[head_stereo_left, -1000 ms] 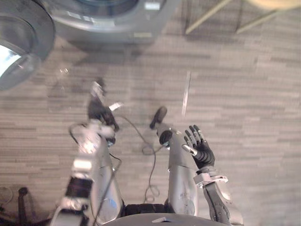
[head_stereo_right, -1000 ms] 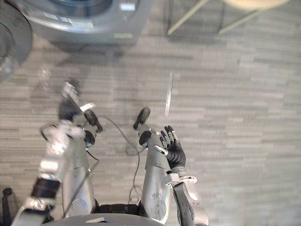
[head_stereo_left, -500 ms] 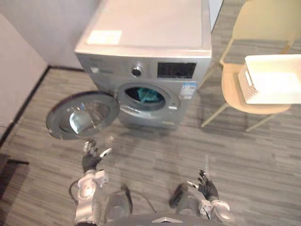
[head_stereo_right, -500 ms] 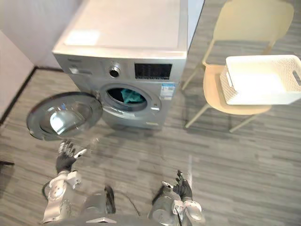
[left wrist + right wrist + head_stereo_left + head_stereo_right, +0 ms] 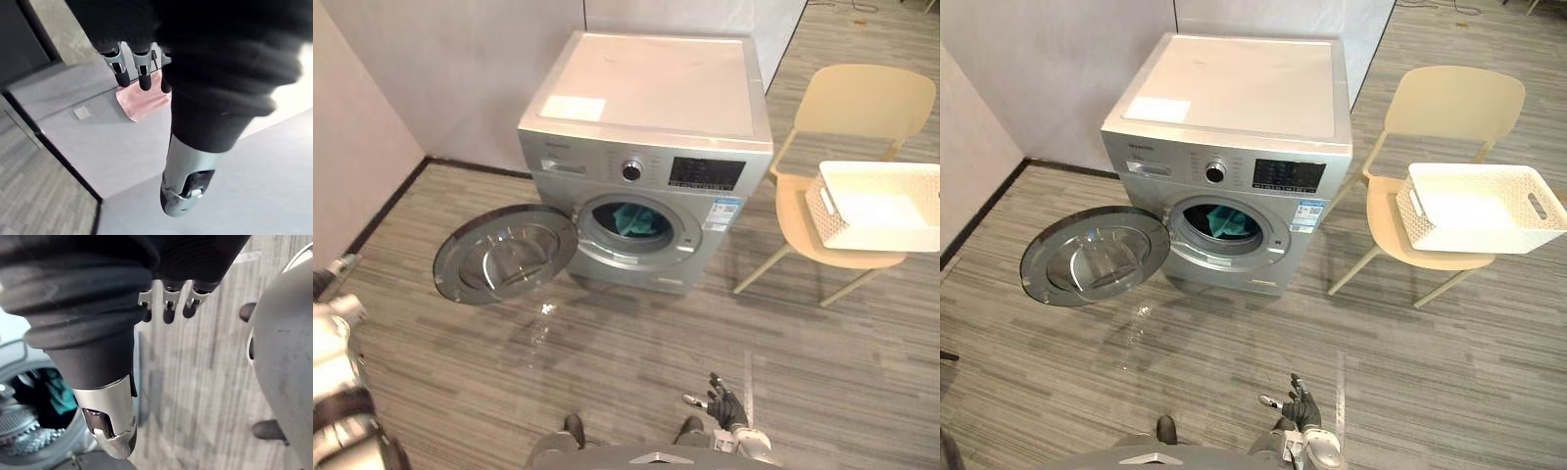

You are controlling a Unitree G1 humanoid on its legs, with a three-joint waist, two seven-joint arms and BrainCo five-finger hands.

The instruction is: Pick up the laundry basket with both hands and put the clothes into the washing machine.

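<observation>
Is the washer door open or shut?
Open: the door is swung wide to the washer's side, and teal cloth shows inside.

In the left wrist view the dark cover hides the palm of my left hand [image 5: 215,78]. My fingers [image 5: 121,68] poke out past it, and beyond them a pink patch [image 5: 144,100] is too blurred for me to name. In the left eye view that hand is cut by the side edge and smeared.

My right hand [image 5: 1299,410] sits tiny at the bottom edge.

The laundry basket [image 5: 881,204] runs off the side of the left eye view and covers most of the chair [image 5: 1454,103] seat.

Teal cloth [image 5: 1225,221] in the washing machine [image 5: 1234,88] drum shows in part, the rest behind the opening's rim. The panel's print is too small to read.
</observation>
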